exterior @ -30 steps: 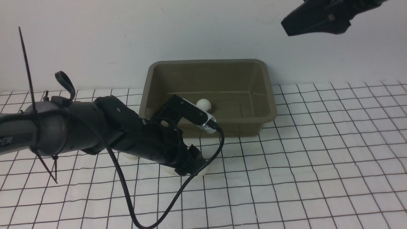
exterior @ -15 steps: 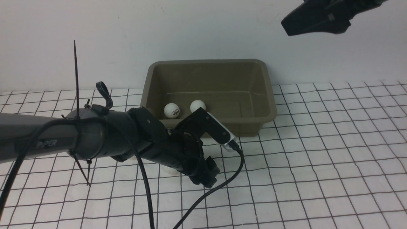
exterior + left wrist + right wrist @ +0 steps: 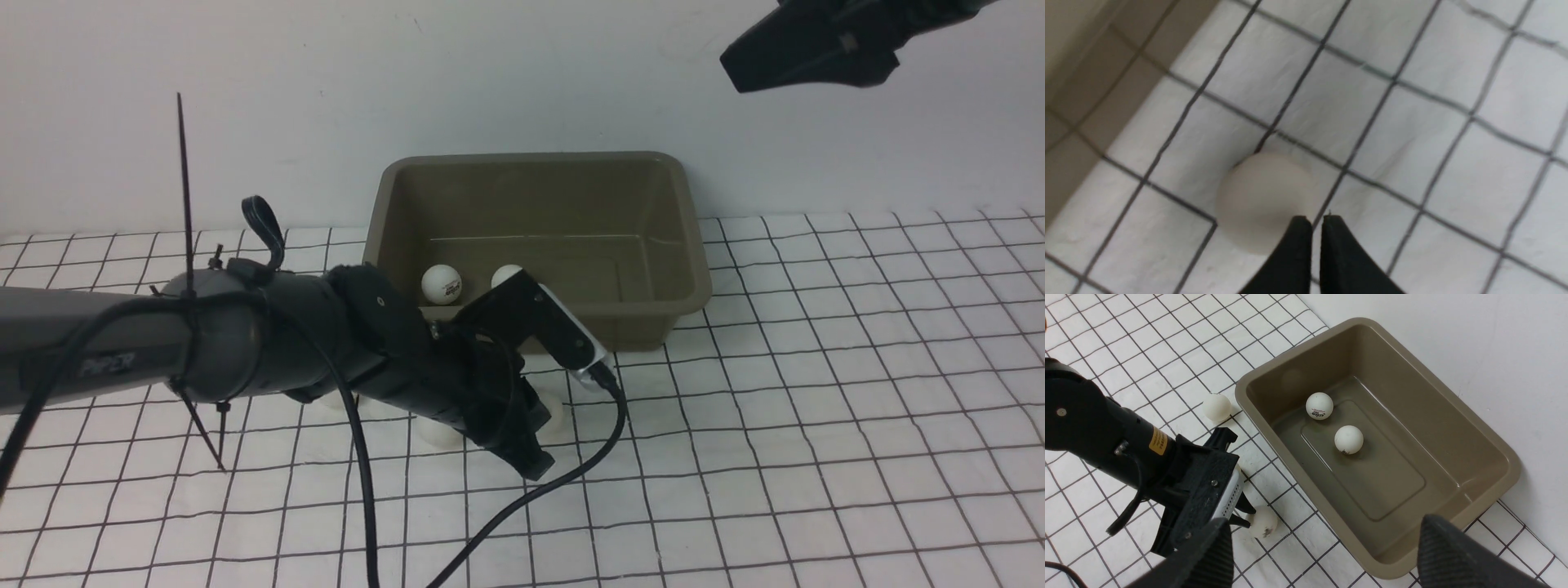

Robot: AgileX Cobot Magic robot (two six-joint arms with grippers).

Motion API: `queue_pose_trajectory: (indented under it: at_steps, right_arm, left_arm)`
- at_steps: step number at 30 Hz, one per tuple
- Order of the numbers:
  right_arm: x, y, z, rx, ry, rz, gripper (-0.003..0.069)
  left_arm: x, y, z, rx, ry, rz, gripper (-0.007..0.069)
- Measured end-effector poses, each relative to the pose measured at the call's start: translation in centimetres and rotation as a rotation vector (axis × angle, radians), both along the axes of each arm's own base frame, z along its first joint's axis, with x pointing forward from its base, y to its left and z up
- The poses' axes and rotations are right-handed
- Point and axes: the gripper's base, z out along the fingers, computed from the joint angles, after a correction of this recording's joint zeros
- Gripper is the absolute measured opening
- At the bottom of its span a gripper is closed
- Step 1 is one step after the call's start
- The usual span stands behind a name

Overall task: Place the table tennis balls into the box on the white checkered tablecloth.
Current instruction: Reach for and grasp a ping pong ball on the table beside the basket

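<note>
**Second ball in the box; left tool shuts on nothing**

Back over the white checkered tablecloth (image 3: 816,408), the left tool (image 3: 1316,222) has clenched empty, with a ball (image 3: 1263,202) just beside its tips. Three balls are still to be picked up, all half hidden under the left arm (image 3: 245,351). Two table tennis balls (image 3: 1319,405) now lie in the box (image 3: 539,155) at the cloth's far edge; a second ago only one showed. The right tool (image 3: 1325,520) hangs above, spread wide and holding nothing.

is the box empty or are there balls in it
Not empty: the box holds two table tennis balls on its floor, the logo ball and a second ball.
</note>
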Motion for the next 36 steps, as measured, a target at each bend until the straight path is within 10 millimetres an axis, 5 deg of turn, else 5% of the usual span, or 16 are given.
queue_pose_trajectory:
  at_steps: [8, 15, 24, 36]
  right_arm:
    - [0.0, 0.0, 0.0, 0.002, -0.001, 0.0, 0.0547]
    - [0.0, 0.0, 0.0, 0.003, -0.001, 0.0, 0.0547]
    - [0.0, 0.0, 0.0, 0.003, -0.001, 0.0, 0.0547]
    - [0.0, 0.0, 0.0, 0.002, -0.001, -0.001, 0.0547]
  left_arm:
    - [0.0, -0.4, 5.2, -0.079, -0.099, -0.032, -0.0004]
    - [-0.1, -0.4, 5.5, -0.08, -0.103, -0.042, 0.0025]
    - [0.3, -0.6, 2.4, -0.03, -0.008, -0.04, 0.0476]
    - [1.9, -0.6, -1.3, 0.013, -0.003, 0.056, 0.0499]
